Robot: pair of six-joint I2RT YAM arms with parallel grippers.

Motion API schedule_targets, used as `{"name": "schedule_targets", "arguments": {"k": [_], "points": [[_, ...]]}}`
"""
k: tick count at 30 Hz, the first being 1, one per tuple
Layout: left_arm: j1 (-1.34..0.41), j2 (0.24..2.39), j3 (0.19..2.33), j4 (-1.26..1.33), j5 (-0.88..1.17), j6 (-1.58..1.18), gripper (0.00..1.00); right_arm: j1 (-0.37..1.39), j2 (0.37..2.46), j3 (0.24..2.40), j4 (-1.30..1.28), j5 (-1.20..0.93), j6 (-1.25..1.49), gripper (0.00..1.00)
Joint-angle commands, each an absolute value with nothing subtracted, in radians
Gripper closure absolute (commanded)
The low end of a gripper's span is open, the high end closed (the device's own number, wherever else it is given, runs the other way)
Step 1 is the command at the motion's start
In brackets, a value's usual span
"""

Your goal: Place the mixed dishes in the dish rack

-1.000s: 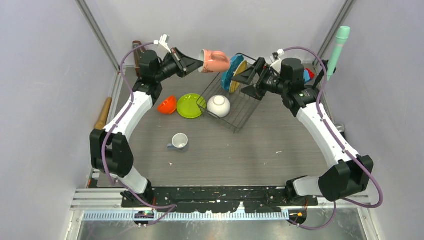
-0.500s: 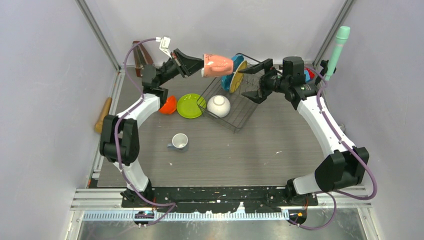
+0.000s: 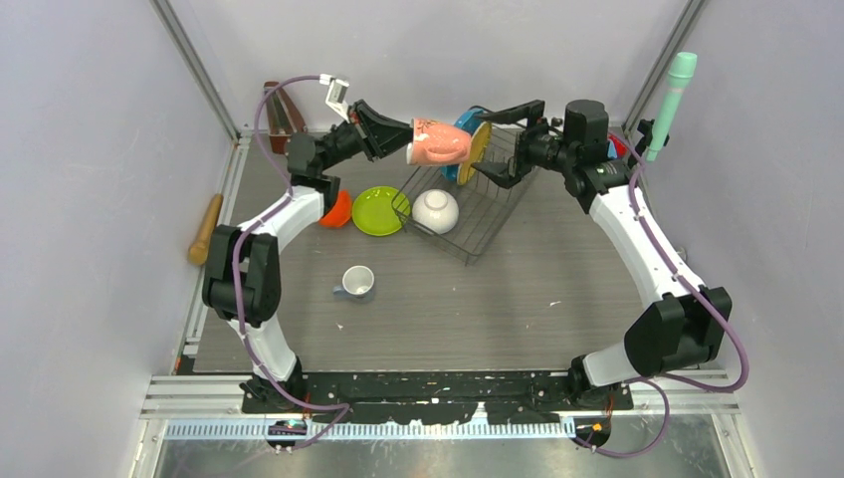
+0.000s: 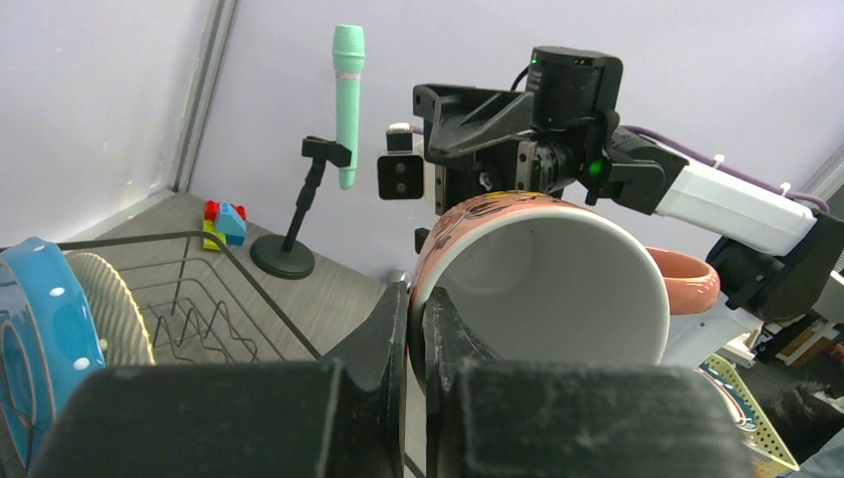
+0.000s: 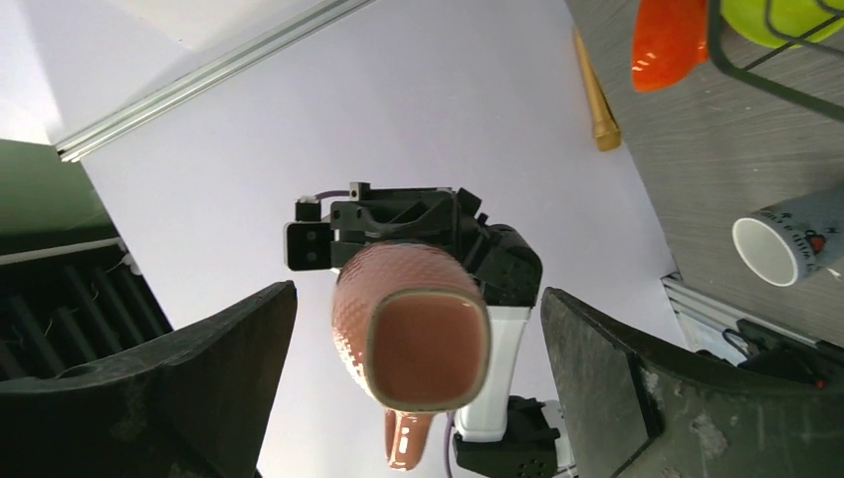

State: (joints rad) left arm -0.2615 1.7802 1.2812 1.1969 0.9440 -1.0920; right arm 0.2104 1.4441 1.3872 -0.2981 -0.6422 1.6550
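Hanging on its side above the far end of the dish rack (image 3: pixel 476 221), the pink mug (image 3: pixel 438 141) was pinched at its rim by the left gripper (image 3: pixel 405 136). The right gripper (image 3: pixel 498 141) faced its base, spread wide and clear of it. A grey wood-grain counter (image 3: pixel 498 299) lay between pale lilac walls (image 3: pixel 100 149). There were two mugs, the grey-white mug (image 3: pixel 355 283) on the counter; two bowls, the white bowl (image 3: pixel 435 210) in the rack and the orange bowl (image 3: pixel 338 209) outside; and three plates, the blue dotted plate (image 3: pixel 456 162) and yellow plate (image 3: pixel 480 139) upright in the rack, the lime-green plate (image 3: pixel 376 211) beside it.
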Motion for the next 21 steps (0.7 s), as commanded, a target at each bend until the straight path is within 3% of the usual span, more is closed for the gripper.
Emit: {"name": "schedule_targets", "arguments": {"k": [1, 21], "points": [[-0.281, 1.752, 1.333, 1.191, 0.908, -1.009, 1.00, 0.247, 1.455, 1.432, -0.185, -0.681, 1.733, 0.00], [-0.307, 1.823, 1.401, 1.240, 0.882, -1.053, 1.00, 0.292, 1.463, 1.361, -0.055, -0.751, 1.818, 0.01]]}}
